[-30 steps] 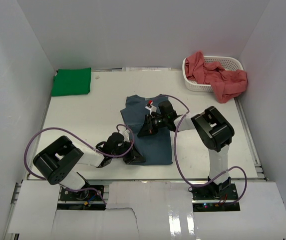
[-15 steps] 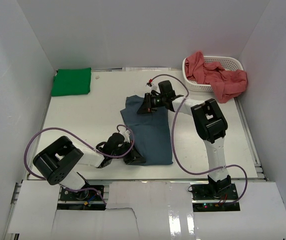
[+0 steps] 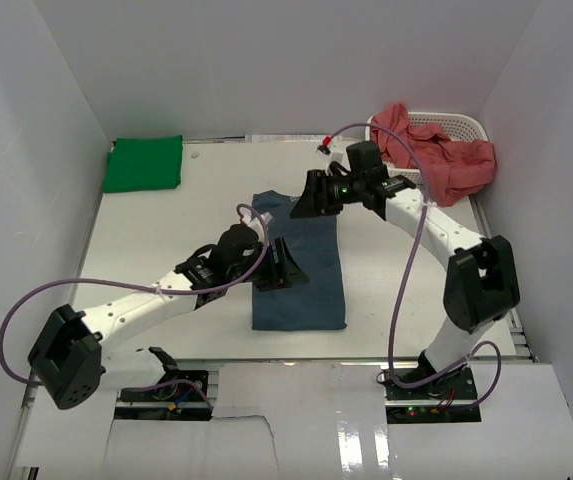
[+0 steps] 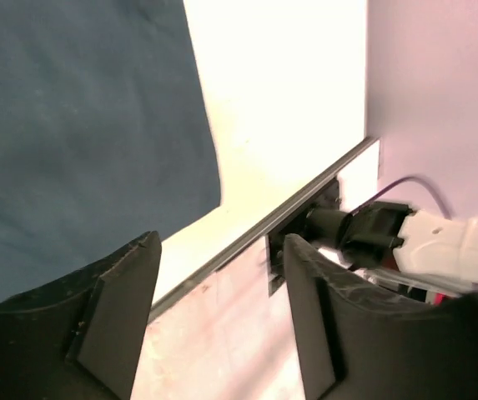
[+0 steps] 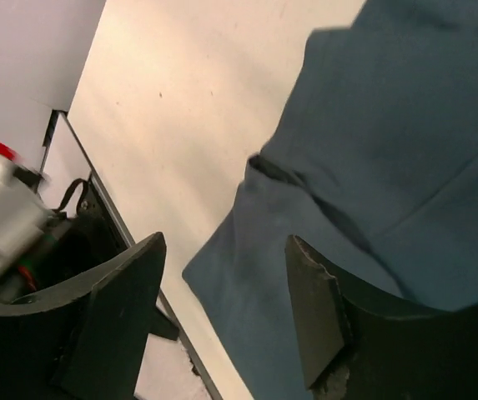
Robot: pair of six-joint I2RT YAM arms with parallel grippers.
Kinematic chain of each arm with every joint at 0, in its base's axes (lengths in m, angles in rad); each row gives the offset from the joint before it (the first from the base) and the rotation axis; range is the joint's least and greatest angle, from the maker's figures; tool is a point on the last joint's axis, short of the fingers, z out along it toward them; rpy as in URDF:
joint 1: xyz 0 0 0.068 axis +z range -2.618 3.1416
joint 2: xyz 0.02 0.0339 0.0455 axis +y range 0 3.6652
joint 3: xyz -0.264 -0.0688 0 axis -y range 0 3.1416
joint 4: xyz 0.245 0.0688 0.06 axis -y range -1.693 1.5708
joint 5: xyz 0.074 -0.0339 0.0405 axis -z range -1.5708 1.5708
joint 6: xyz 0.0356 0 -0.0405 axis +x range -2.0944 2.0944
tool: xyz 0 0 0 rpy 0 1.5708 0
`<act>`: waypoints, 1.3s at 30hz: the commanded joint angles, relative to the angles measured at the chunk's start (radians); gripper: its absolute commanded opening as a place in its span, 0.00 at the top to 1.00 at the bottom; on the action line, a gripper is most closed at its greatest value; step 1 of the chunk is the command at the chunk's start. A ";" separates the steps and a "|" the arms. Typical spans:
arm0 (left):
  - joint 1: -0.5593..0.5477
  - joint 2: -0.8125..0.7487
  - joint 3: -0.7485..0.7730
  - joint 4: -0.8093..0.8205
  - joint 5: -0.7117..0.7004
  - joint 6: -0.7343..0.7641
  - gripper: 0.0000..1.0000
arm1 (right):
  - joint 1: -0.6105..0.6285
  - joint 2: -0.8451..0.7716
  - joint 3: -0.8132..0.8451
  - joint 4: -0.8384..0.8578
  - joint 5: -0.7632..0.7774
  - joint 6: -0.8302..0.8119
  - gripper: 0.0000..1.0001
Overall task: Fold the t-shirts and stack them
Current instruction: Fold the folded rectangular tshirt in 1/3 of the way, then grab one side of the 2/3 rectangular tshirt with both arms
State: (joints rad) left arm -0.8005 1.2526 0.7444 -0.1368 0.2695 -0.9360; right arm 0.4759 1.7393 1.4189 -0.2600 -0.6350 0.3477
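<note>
The slate blue t-shirt point(image 3: 304, 285) lies flat as a long folded rectangle at the table's middle. My left gripper point(image 3: 284, 268) hovers over its left edge, jaws open and empty; in the left wrist view the blue t-shirt point(image 4: 80, 125) fills the upper left beyond the left gripper point(image 4: 218, 321). My right gripper point(image 3: 313, 198) hangs open over the shirt's far end, and the right wrist view shows the blue t-shirt point(image 5: 389, 150) below the right gripper point(image 5: 222, 308), untouched. A bright green t-shirt point(image 3: 144, 163) lies folded at the far left. Salmon red t-shirts point(image 3: 444, 158) spill from the basket.
The white perforated basket point(image 3: 456, 124) stands at the far right corner. White walls close the table on three sides. Purple cables loop off both arms. The table's metal front rail point(image 4: 247, 242) and the right arm's base show in the left wrist view.
Both grippers opened and let go of the blue t-shirt. The left arm reached from the shirt's near left corner up to its middle; the right arm swung back toward the far end.
</note>
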 commanded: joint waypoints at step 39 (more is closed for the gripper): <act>0.060 -0.174 -0.356 -0.173 -0.096 -0.133 0.15 | -0.003 -0.535 -1.107 0.209 0.049 0.292 0.15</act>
State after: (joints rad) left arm -0.7601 1.0866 0.4160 -0.3058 0.1986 -1.0580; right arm 0.4732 1.1881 0.3614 -0.0883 -0.6598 0.6193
